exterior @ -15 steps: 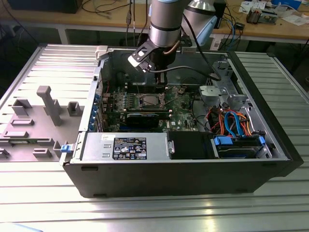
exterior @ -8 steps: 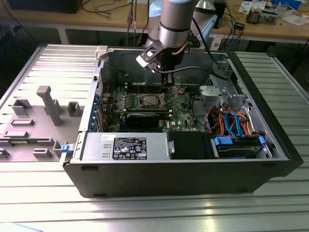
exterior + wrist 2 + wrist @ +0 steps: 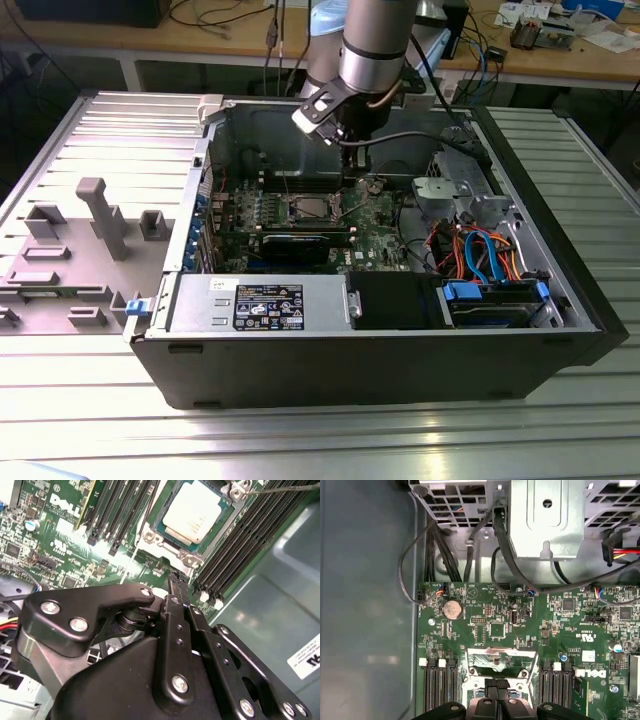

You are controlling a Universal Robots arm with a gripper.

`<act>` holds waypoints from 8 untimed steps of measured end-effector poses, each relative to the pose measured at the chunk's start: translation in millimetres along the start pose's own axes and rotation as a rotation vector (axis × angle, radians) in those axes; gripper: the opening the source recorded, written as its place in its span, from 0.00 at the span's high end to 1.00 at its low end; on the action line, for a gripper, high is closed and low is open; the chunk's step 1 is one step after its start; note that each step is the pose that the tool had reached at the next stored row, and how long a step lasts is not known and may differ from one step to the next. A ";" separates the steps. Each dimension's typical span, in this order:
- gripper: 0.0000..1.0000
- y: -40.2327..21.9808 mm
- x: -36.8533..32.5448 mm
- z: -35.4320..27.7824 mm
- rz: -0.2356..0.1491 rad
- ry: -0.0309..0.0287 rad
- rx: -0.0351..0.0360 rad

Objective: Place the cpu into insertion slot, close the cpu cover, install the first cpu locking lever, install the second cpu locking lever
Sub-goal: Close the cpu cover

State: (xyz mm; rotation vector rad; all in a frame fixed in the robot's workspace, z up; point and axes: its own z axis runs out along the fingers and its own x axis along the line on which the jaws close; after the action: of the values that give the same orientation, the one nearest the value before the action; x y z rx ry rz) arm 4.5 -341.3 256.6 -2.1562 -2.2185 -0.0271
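Observation:
The cpu (image 3: 192,514), a small square chip with a silver top, lies in the insertion slot (image 3: 155,539) on the green board. In the exterior view the slot (image 3: 305,208) sits mid-board inside the open computer case. The cpu cover (image 3: 502,655), a thin silvery frame with a cut-out centre, appears tilted up at the slot's edge. My gripper (image 3: 175,580) hangs just beside that edge, fingers pressed together with nothing between them. It also shows in the first wrist view (image 3: 497,684) and in the exterior view (image 3: 350,178). A thin wire lever (image 3: 280,487) runs past the slot's far corner.
Long black memory slots (image 3: 240,535) flank the socket on both sides. A black graphics card (image 3: 300,243) lies in front of it, then the power supply (image 3: 260,300). A metal drive cage (image 3: 450,195) and coloured cables (image 3: 480,250) crowd the exterior view's right. Case walls enclose everything.

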 end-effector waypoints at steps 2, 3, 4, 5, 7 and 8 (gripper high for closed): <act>0.89 3.6 -0.5 -1.4 0.000 0.0010 0.0032; 0.89 7.3 -1.3 -1.6 0.000 0.0024 0.0079; 0.89 12.0 -2.2 -1.8 0.000 0.0036 0.0138; 0.89 17.7 -3.1 -2.0 0.001 0.0056 0.0204; 0.89 24.2 -3.8 -2.3 0.001 0.0077 0.0277; 0.89 28.3 -4.3 -2.5 0.001 0.0092 0.0324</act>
State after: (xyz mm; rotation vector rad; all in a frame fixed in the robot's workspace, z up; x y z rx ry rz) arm 32.9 -344.9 258.3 -2.1367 -2.1969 -0.0010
